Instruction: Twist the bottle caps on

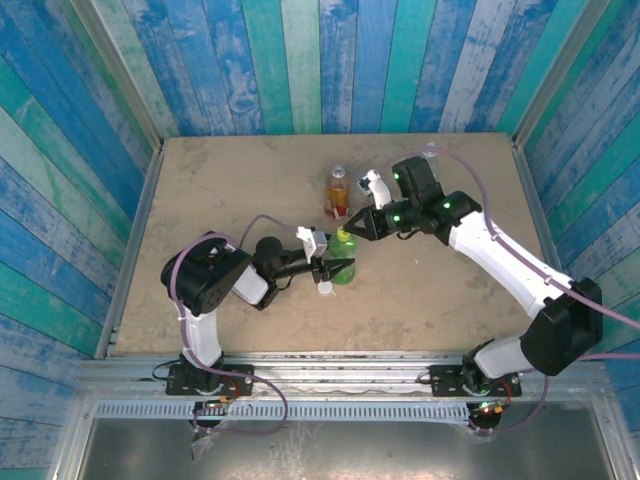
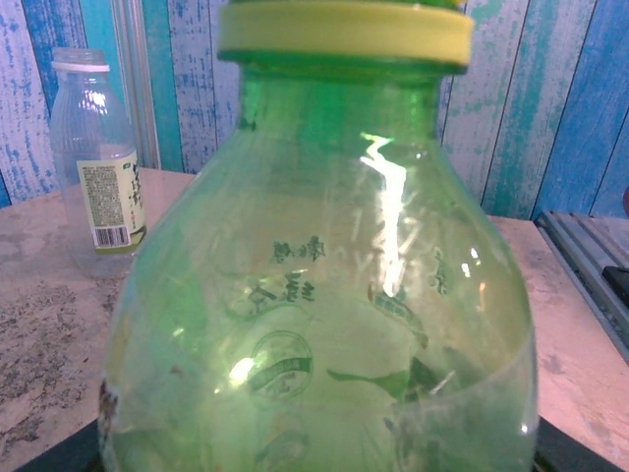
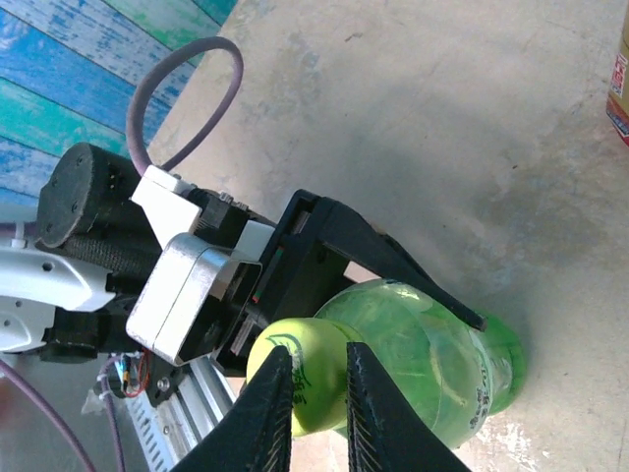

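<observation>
At the middle of the table [image 1: 220, 180], the green bottle [image 1: 345, 268] stands upright in my left gripper [image 1: 338, 268], whose black jaws clamp its belly from both sides. My right gripper [image 3: 319, 346] sits over the yellow-green cap [image 3: 319, 388] on the bottle's neck, jaws drawn almost together. Whether they bite the cap I cannot tell.

The thin plastic wall looks light, glossy and easily dented. I judge the wide lower body the place to brace and the cap's rim the place to twist.

The cap bears a leaf-like mark. The print on the green wall and on the barcoded label of the clear bottle [image 2: 98, 167] behind is too small to read. The amber bottle [image 1: 337, 195] and a loose white cap [image 1: 325, 290] stand nearby.
</observation>
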Motion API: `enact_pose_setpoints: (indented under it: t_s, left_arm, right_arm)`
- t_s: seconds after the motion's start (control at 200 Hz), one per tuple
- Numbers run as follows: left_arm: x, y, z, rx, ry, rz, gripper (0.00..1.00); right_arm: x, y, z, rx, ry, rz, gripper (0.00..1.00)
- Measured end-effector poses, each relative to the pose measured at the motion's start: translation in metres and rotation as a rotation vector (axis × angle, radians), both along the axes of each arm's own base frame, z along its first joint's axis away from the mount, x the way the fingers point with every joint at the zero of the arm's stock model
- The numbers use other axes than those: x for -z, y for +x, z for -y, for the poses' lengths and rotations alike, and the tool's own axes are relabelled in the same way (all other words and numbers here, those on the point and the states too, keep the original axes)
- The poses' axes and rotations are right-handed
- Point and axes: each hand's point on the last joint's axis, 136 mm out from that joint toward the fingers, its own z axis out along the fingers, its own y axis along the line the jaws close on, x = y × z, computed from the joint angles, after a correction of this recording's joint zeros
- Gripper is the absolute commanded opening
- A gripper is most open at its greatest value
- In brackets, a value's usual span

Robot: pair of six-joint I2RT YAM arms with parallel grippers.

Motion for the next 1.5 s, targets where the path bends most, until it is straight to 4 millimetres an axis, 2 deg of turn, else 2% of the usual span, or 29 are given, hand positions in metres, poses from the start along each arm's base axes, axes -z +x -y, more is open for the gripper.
enact_pose_setpoints:
  t_s: [0.09,0.23,0.486,0.696,0.911,1.187,1.327,1.497]
  left_arm:
    - [0.000,0.001,-0.001,-0.013,-0.001,0.000,0.61]
    - [0.000,0.005,-0.004,-0.047,0.008,0.010,0.61]
    - [-0.002,0.010,-0.007,-0.137,0.150,0.086,0.62]
    - [-0.008,0.012,-0.010,-0.185,0.295,0.175,0.61]
    - [-0.031,0.015,-0.011,-0.211,0.359,0.262,0.57]
    - [-0.029,0.005,-0.011,-0.209,0.451,0.312,0.59]
    - [-0.033,0.003,-0.012,-0.212,0.458,0.332,0.59]
    - [-0.038,0.002,-0.012,-0.216,0.450,0.346,0.59]
  right_arm:
    - [0.001,-0.012,0.007,-0.004,0.007,-0.003,0.20]
    - [-0.002,-0.029,0.020,-0.012,-0.011,0.030,0.31]
    - [-0.031,-0.034,0.045,-0.058,-0.129,0.317,0.59]
    - [-0.050,-0.055,0.050,-0.253,-0.225,0.656,0.61]
    - [-0.051,-0.046,0.043,-0.445,-0.370,0.838,0.61]
    - [-0.037,-0.032,0.025,-0.630,-0.475,0.880,0.56]
    - [-0.023,-0.028,0.023,-0.680,-0.503,0.861,0.53]
    - [-0.011,-0.029,0.025,-0.720,-0.526,0.832,0.43]
